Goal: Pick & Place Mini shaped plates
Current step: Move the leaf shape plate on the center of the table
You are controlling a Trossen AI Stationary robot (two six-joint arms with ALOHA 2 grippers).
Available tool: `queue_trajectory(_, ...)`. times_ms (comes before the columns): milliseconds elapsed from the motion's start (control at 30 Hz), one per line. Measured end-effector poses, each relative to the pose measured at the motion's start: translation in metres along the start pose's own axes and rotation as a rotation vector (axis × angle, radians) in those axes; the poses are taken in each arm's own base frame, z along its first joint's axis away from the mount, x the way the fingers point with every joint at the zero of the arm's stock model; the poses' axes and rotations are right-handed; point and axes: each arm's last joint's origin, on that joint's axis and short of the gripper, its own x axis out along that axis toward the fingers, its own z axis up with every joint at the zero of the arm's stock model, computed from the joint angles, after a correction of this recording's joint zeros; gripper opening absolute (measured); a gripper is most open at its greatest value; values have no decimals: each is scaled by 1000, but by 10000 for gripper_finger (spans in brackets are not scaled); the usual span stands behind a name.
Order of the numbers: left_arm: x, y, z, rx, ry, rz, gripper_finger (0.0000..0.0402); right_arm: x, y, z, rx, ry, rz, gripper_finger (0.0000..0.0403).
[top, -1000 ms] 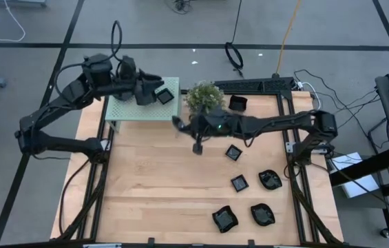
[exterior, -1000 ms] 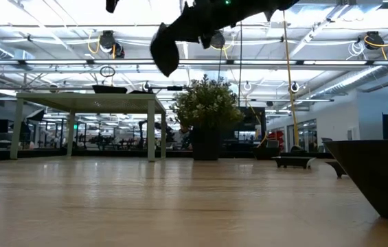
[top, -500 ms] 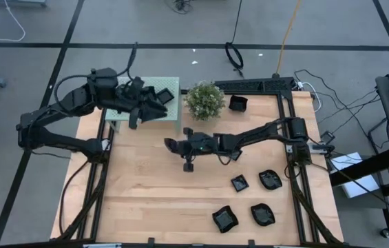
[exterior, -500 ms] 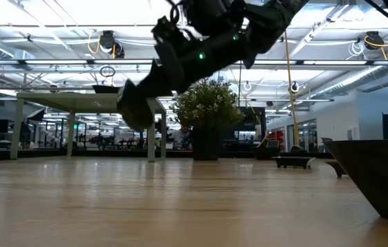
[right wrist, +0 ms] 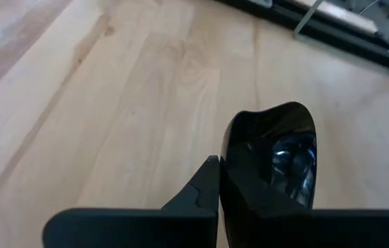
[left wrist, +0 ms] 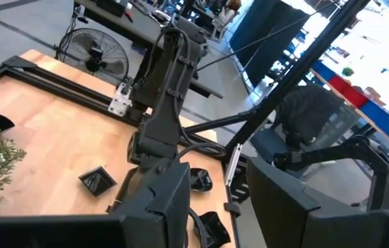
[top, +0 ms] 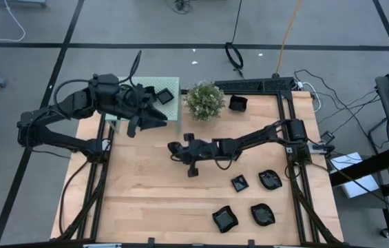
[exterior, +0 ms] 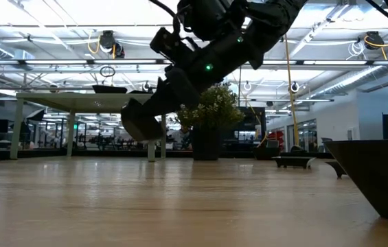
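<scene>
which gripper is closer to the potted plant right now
Left. The left gripper hangs beside the green stand, just off the potted plant. The right gripper, shut on a black plate, is farther away over the middle of the table.

— Any lettering, label or number you can read anywhere here?
— None. Nothing legible on the table, the arms, or in the room behind.
— Brands or signs?
— None that can be made out.
</scene>
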Motion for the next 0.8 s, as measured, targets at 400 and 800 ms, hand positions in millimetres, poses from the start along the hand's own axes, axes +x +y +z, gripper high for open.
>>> queue_trajectory(400, 0, 0, 0, 6, 0, 2, 147, 8, -4, -13, 49, 46, 1, 0)
queue_trajectory(800, 0, 0, 0, 3, -4, 9, 147, 13, -3, -13, 193, 11, -10, 58)
